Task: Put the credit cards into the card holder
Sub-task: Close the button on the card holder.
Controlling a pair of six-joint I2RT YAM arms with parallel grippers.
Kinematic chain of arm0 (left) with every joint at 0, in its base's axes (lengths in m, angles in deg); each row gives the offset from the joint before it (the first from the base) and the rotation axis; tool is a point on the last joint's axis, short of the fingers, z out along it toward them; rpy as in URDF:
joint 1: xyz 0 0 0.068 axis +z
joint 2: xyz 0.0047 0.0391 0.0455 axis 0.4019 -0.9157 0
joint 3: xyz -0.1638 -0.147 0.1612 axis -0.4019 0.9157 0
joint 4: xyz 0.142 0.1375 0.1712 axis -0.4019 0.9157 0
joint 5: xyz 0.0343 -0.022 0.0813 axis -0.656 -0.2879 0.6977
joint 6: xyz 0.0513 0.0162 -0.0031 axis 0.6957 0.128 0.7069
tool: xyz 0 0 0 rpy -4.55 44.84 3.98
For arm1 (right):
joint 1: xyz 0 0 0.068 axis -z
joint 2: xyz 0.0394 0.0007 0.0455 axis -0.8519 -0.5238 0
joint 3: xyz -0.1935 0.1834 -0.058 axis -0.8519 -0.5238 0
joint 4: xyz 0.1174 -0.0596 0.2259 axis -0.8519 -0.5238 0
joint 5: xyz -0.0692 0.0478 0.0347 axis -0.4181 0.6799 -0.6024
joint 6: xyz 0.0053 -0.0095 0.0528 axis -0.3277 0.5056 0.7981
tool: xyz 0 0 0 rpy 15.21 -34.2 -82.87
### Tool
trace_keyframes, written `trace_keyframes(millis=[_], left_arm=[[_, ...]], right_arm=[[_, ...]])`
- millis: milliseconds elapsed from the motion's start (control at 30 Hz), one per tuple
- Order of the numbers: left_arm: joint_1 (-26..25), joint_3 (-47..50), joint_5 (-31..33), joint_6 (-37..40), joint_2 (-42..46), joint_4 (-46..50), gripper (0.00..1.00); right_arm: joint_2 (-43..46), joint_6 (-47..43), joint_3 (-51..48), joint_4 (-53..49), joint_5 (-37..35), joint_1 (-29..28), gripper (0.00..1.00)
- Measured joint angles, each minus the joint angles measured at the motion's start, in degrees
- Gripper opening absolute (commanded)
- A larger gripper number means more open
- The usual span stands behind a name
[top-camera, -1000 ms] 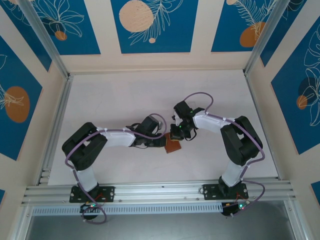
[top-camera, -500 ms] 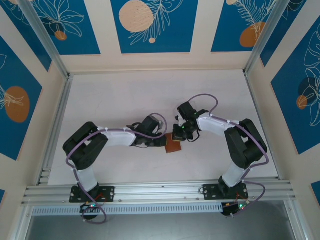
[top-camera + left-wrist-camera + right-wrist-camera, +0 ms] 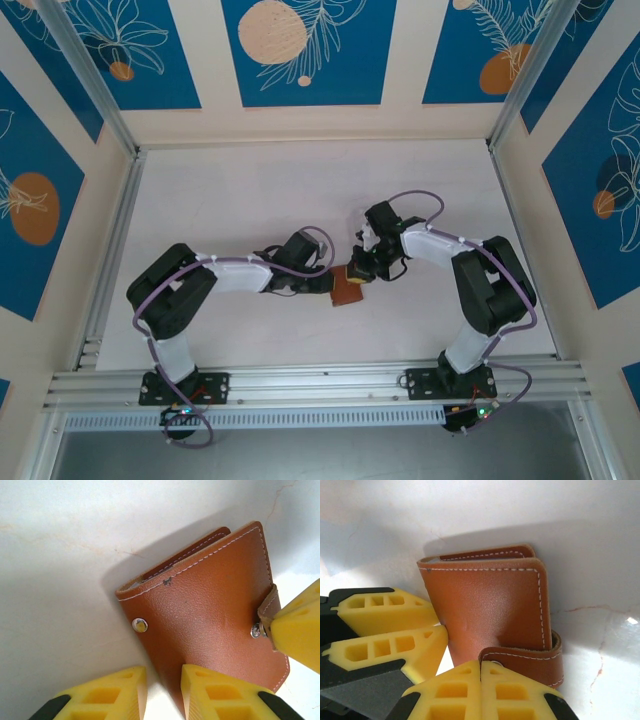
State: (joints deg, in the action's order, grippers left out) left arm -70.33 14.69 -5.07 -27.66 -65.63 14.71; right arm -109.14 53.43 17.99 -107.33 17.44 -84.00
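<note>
The card holder [image 3: 347, 289] is a reddish-brown folded wallet lying between the two grippers at the table's middle. My left gripper [image 3: 326, 283] [image 3: 164, 672] has the card holder [image 3: 210, 605] by its near edge, one yellow finger over the leather and one beside it. My right gripper [image 3: 361, 271] [image 3: 480, 662] is shut, its joined fingertips pinching the strap [image 3: 530, 660] by its snap, pulling it away from the cover. The other snap half [image 3: 140, 625] shows on the cover. The credit cards are hidden.
A pale marbled tabletop [image 3: 250, 200] spreads all round the wallet. Aluminium rails [image 3: 110, 240] line the left and right sides, and a rail [image 3: 320, 380] runs along the near edge by the arm bases.
My right gripper has moved up a little, still holding the wallet's strap. The left arm and the wallet have stayed put.
</note>
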Motion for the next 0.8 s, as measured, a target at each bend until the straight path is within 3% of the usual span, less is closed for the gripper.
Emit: trace_keyframes(millis=[800], left_arm=[[0.0,-0.52,-0.2,-0.02,-0.52,-0.07,0.25]], right_arm=[[-0.09,0.04,-2.54,2.51,1.16,0.68,0.0]])
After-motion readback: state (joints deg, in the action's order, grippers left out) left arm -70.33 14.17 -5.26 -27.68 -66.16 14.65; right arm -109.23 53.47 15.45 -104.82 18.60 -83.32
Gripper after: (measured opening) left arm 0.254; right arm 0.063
